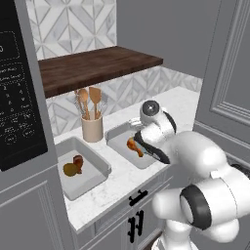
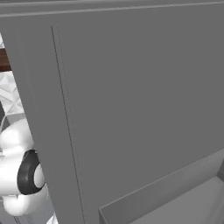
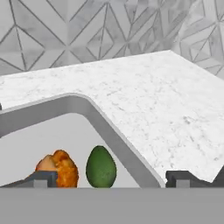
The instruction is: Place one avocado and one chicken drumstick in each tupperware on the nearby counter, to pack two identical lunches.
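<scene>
Two light-grey tupperwares stand on the white counter (image 1: 117, 183). The left tupperware (image 1: 95, 161) holds an olive-brown avocado (image 1: 71, 170) and a chicken drumstick (image 1: 78, 160), touching each other. In the right tupperware (image 1: 117, 136) lies an orange drumstick (image 1: 134, 146), and my arm hangs over that tray's near side. The hand view looks into this tray (image 3: 109, 127): a drumstick (image 3: 61, 166) and a green avocado (image 3: 101, 166) lie side by side on its floor. My gripper (image 3: 111, 180) is open just above them, its fingertips (image 3: 43, 179) wide apart and holding nothing.
A beige crock (image 1: 92, 129) with wooden spatulas stands behind the trays, under a dark wooden shelf (image 1: 93, 68). A microwave panel (image 1: 14, 97) rises at the left, a tall grey cabinet (image 1: 224, 73) at the right. That grey panel (image 2: 131, 109) blocks the right base view.
</scene>
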{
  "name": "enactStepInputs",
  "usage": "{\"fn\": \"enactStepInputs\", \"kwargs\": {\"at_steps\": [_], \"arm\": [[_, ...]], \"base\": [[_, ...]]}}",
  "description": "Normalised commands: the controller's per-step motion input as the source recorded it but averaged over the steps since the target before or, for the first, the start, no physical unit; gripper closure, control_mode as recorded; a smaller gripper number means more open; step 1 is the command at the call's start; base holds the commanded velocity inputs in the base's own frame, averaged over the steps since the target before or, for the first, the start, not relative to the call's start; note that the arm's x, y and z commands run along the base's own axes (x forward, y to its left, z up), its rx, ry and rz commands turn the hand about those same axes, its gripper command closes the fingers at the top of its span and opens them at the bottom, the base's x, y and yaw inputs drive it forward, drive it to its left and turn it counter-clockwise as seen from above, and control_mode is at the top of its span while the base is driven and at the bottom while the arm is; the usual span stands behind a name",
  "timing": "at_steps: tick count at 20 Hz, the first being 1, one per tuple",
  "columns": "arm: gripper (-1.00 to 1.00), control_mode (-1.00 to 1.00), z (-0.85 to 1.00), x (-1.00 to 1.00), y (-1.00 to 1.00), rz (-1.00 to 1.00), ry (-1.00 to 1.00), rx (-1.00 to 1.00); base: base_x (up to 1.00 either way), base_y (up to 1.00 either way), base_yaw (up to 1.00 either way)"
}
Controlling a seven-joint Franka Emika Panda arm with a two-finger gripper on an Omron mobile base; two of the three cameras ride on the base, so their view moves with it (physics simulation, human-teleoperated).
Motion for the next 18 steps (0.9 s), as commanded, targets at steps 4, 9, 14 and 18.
{"fn": "enactStepInputs", "kwargs": {"at_steps": [4, 9, 14, 18], "arm": [[-1.0, -1.0, 0.96, -1.0, 0.28, 0.0, -0.83, -0.16], [-1.0, -1.0, 0.96, -1.0, 0.3, 0.0, -0.81, -0.18], [-1.0, -1.0, 1.0, -0.99, 0.42, 0.0, -0.64, -0.18], [-1.0, -1.0, 0.91, -1.0, 0.0, 0.0, -0.59, -0.03]], "base": [[0.0, 0.0, 0.0], [0.0, 0.0, 0.0], [0.0, 0.0, 0.0], [0.0, 0.0, 0.0]]}}
